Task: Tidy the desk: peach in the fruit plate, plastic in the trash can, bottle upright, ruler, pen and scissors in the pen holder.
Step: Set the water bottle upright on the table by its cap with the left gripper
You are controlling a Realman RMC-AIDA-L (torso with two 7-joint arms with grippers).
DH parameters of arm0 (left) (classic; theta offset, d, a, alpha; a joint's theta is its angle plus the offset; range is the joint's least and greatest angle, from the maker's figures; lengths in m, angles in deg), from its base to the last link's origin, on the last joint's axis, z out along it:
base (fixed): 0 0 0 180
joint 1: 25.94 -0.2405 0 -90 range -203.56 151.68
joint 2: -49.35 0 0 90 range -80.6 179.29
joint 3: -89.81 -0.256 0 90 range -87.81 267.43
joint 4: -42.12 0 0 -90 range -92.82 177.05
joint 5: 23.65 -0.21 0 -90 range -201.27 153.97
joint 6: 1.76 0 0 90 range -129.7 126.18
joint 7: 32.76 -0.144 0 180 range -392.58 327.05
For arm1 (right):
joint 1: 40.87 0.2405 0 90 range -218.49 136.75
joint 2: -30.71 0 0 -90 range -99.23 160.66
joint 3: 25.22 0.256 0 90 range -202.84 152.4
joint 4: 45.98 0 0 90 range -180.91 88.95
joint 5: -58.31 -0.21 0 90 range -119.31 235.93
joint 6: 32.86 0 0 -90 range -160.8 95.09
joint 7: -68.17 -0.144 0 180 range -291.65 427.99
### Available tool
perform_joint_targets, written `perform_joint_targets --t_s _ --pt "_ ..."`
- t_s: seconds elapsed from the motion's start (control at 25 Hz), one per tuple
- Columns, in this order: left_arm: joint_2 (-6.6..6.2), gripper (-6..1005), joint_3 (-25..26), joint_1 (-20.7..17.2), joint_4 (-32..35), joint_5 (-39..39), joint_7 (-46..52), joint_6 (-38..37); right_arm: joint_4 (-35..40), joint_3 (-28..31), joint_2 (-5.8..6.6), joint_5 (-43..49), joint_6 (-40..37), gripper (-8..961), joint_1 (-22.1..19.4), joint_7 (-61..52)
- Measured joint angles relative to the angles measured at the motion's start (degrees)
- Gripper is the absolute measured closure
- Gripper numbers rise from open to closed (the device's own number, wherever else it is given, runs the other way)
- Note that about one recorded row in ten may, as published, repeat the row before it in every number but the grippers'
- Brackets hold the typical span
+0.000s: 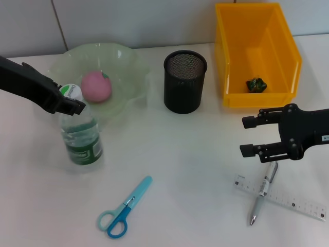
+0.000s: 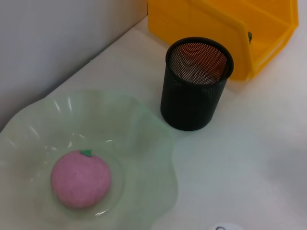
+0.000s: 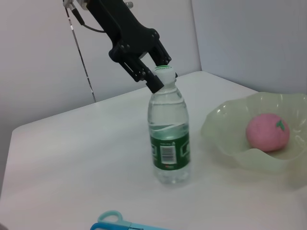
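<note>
The clear bottle (image 1: 80, 135) with a green label stands upright on the table, and my left gripper (image 1: 72, 103) is shut on its neck just under the white cap. The right wrist view shows the same grip, the left gripper (image 3: 160, 72) on the bottle (image 3: 168, 139). A pink peach (image 1: 96, 86) lies in the pale green fruit plate (image 1: 128, 64). Crumpled green plastic (image 1: 256, 84) sits inside the yellow bin (image 1: 285, 49). My right gripper (image 1: 248, 136) hovers open well above the table, behind the silver pen (image 1: 262, 193), which lies across the clear ruler (image 1: 288, 200). Blue scissors (image 1: 123, 208) rest near the front edge.
The black mesh pen holder (image 1: 185, 81) stands between the plate and the bin, with nothing visible in it in the left wrist view (image 2: 196, 84). Bare table lies between the bottle, the scissors and the pen.
</note>
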Motion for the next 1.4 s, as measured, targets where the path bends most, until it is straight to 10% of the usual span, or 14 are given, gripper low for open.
perform_joint_targets --t_s 1.4 --pt "-0.61 489 2.9 -3.2 1.2 -0.7 -0.3 1.4 0.1 0.0 -0.06 -0.2 -0.4 219 -0.3 -0.1"
